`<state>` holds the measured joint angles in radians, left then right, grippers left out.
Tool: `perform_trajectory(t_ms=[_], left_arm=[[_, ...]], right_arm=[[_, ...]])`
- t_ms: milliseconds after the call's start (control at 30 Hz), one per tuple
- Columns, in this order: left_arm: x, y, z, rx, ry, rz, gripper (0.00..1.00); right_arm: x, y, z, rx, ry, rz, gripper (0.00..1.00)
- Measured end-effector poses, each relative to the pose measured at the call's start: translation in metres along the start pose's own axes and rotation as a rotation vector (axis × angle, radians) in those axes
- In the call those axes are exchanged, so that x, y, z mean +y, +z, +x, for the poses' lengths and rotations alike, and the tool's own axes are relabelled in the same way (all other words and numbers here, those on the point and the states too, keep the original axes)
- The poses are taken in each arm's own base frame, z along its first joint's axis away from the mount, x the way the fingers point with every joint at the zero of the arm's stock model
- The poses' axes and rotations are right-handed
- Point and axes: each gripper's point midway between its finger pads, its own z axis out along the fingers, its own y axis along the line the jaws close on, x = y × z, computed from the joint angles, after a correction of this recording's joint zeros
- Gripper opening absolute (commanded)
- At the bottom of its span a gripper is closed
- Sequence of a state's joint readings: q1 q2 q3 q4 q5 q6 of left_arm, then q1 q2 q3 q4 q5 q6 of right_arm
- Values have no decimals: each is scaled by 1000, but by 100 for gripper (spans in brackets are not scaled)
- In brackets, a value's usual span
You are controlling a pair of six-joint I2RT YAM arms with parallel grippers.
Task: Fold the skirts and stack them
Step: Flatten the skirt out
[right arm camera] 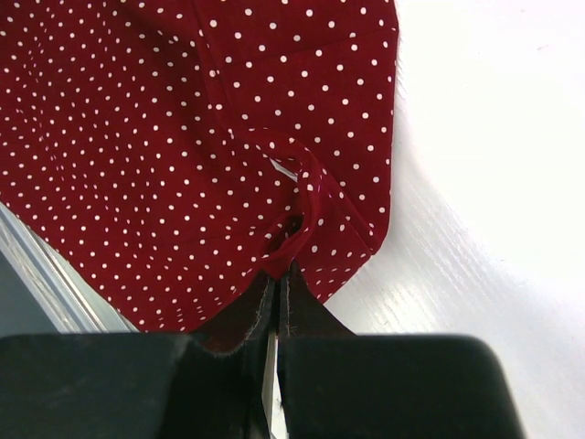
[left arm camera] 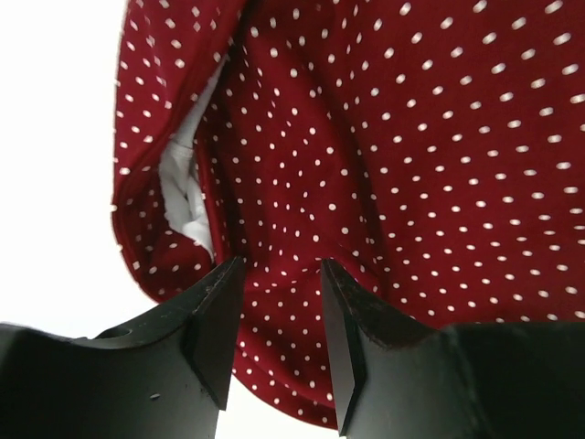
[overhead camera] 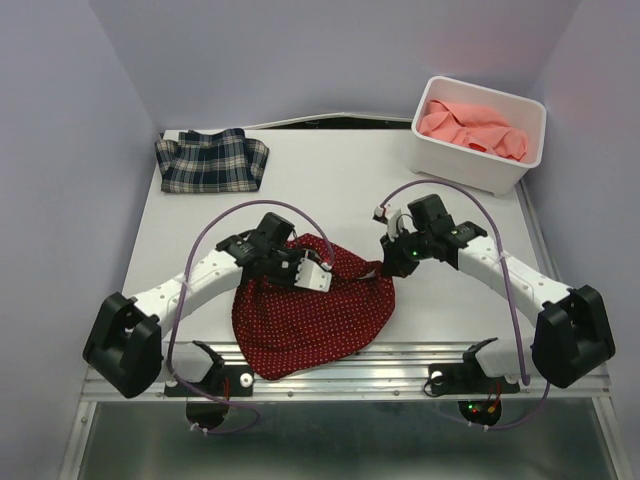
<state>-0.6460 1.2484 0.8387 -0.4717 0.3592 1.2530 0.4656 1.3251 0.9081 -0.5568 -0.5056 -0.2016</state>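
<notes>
Dark red dotted skirt (overhead camera: 310,320) lies spread at the table's (overhead camera: 330,180) near centre, its right corner pinched in the clenched right gripper (right arm camera: 279,274), with the left gripper (left arm camera: 279,270) standing parted over its far-left part; the plaid skirt (overhead camera: 212,160) lies folded far left, and the salmon-pink skirt (overhead camera: 470,128) is heaped in the white bin (overhead camera: 470,168) far right.

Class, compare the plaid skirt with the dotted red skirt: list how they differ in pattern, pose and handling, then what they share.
Pattern: the plaid skirt has dark checks; the dotted red skirt has white dots.
Pose: the plaid skirt lies folded at the far left; the dotted red skirt is spread near the arms.
Handling: nothing touches the plaid skirt; the right gripper pinches the dotted red skirt.
Both lie on the table.
</notes>
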Motion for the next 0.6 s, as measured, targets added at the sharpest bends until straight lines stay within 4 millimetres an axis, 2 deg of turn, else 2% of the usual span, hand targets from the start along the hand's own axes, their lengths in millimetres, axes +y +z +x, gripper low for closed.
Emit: perform_trajectory(t_ms=[133, 333, 600], left_arm=[[2, 16, 16, 63, -5, 16, 50], [13, 27, 27, 113, 2, -13, 49], [9, 20, 10, 44, 24, 33, 51]], right_arm=[[-2, -1, 0, -3, 5, 4, 1], [-6, -4, -1, -12, 12, 15, 1], [-6, -8, -5, -31, 4, 21, 1]])
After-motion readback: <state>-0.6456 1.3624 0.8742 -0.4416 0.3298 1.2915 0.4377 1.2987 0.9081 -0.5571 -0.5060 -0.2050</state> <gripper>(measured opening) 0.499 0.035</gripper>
